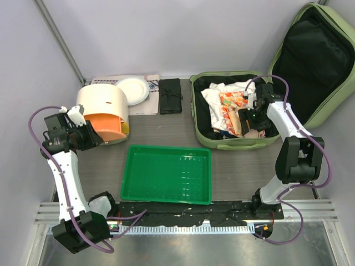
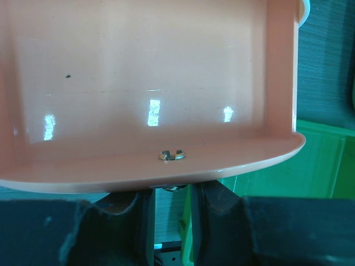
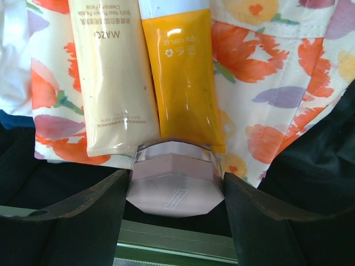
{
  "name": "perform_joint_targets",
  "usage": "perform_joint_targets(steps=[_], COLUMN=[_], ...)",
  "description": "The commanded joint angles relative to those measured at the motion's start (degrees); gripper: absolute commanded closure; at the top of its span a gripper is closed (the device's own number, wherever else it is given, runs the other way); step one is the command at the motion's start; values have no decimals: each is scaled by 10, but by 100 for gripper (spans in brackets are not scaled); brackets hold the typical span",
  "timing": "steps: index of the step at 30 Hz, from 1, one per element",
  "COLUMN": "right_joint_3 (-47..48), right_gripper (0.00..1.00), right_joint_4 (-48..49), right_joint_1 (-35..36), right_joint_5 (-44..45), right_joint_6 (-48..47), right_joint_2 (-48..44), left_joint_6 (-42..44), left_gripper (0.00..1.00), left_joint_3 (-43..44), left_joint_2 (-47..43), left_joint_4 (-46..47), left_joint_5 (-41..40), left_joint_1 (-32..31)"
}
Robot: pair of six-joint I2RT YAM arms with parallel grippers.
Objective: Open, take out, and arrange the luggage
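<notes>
We have the luggage (image 1: 233,145) open at the table's (image 1: 238,166) right, most contents inside, right gripper (image 3: 175,180) jaws pinching a pink jar (image 3: 175,197); left gripper (image 2: 172,208) jaws hold the orange tray at its front edge.

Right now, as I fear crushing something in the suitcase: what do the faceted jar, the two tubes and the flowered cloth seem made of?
Faceted jar: matte pink lid, likely plastic, over a clear glossy rim, glass or acrylic. Cream tube and orange tube: soft glossy plastic, judging by highlights and flat sealed ends. Flowered cloth: matte woven fabric, with a stitched seam.
</notes>
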Motion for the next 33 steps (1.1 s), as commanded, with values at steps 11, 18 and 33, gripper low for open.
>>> perform_joint_targets(steps=[11, 18, 33], right_joint_3=[168, 245, 483], right_gripper=[75, 76, 76], right_joint_4=[59, 257, 404], right_joint_1=[77, 223, 472], right_joint_5=[-176, -257, -265], right_joint_6=[73, 215, 309], right_joint_2=[-15, 27, 234], left_joint_6=[1, 2, 0], left_gripper=[100, 100, 100], left_joint_3=[-3, -4, -7], left_joint_2=[-14, -15, -24], left_joint_4=[-9, -8, -4], left_joint_5=[19, 21, 15], left_joint_1=[-3, -3, -4])
